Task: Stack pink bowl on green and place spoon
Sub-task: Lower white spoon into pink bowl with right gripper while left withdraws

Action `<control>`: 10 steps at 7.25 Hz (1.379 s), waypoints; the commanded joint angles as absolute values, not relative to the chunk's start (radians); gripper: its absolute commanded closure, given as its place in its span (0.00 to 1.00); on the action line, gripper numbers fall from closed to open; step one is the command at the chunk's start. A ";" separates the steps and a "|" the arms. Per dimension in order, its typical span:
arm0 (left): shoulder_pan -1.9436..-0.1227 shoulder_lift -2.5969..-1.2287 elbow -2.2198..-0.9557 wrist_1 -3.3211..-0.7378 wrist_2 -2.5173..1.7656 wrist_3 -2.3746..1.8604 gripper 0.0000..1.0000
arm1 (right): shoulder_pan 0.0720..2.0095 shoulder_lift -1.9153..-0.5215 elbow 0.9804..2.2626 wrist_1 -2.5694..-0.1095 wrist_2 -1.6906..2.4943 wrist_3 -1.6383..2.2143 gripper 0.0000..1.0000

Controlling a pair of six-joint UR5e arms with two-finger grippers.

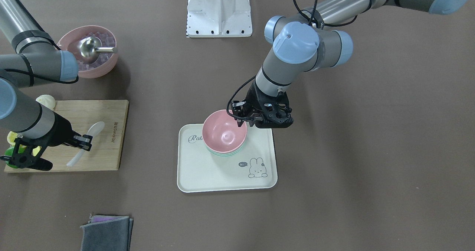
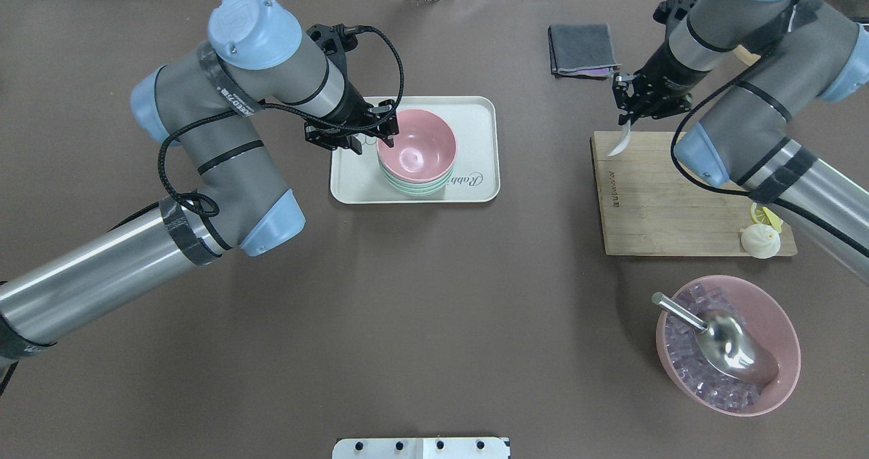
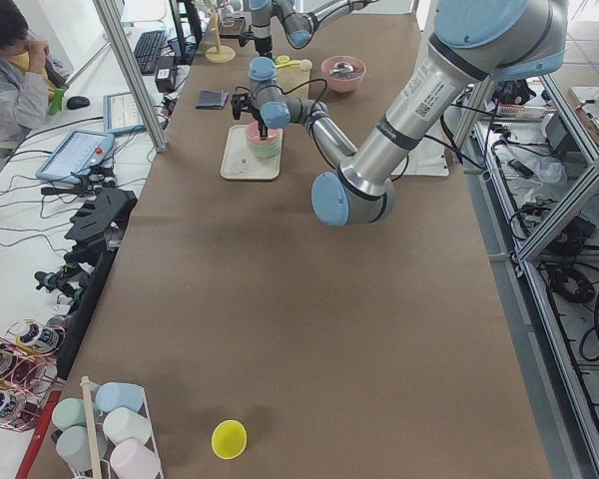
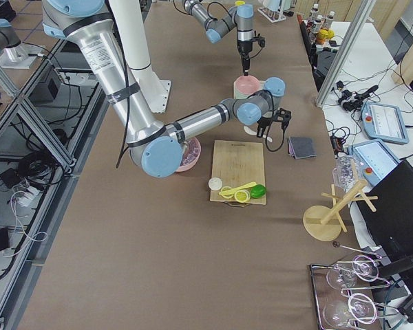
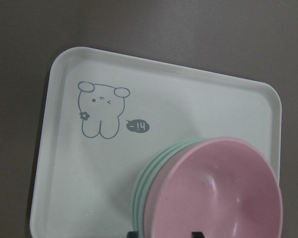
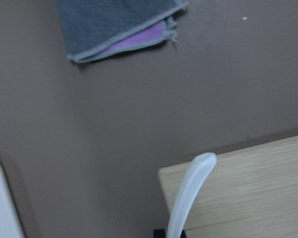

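The pink bowl (image 2: 415,144) sits nested on a stack of green bowls (image 2: 413,187) on the white rabbit tray (image 2: 478,116). My left gripper (image 2: 384,130) is at the pink bowl's rim, one finger inside and one outside, with a wide gap, so it looks open. The left wrist view shows the pink bowl (image 5: 213,193) over the green bowls (image 5: 143,186). My right gripper (image 2: 629,109) is shut on the white spoon (image 2: 620,144) and holds it tilted over the far corner of the wooden cutting board (image 2: 672,201). The spoon also shows in the right wrist view (image 6: 189,193).
A large pink bowl of ice cubes (image 2: 767,384) with a metal scoop (image 2: 719,340) stands near the robot's right. A white bun (image 2: 760,240) and yellow pieces lie on the board. A folded grey cloth (image 2: 582,49) lies beyond the board.
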State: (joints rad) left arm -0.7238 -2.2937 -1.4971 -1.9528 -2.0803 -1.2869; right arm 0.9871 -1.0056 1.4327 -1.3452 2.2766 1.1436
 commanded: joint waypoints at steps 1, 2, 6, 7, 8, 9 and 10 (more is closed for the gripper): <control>-0.759 -2.107 -1.677 -1.962 -2.149 -1.189 0.02 | 0.938 -0.788 1.335 -1.342 2.272 1.344 1.00; -0.809 -2.000 -1.766 -1.962 -2.211 -1.142 0.02 | 0.911 -0.713 1.297 -1.330 2.267 1.415 1.00; -0.882 -1.867 -1.830 -1.965 -2.272 -1.008 0.02 | 0.762 -0.681 1.295 -1.137 2.089 1.695 1.00; -0.874 -1.877 -1.816 -1.965 -2.266 -1.008 0.02 | 0.750 -0.681 1.296 -1.137 2.063 1.694 0.04; -0.873 -1.884 -1.807 -1.965 -2.263 -1.009 0.02 | 0.746 -0.692 1.308 -1.137 2.037 1.687 0.00; -0.873 -1.887 -1.798 -1.967 -2.261 -1.008 0.02 | 0.747 -0.743 1.356 -1.137 2.048 1.674 0.00; -0.873 -1.893 -1.792 -1.967 -2.263 -1.008 0.02 | 0.779 -0.847 1.462 -1.138 2.096 1.620 0.00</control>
State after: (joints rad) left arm -0.8734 -1.8866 -1.8005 -1.9661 -2.2626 -1.0083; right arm 0.7560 -0.7524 1.3663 -1.1374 2.0607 1.6648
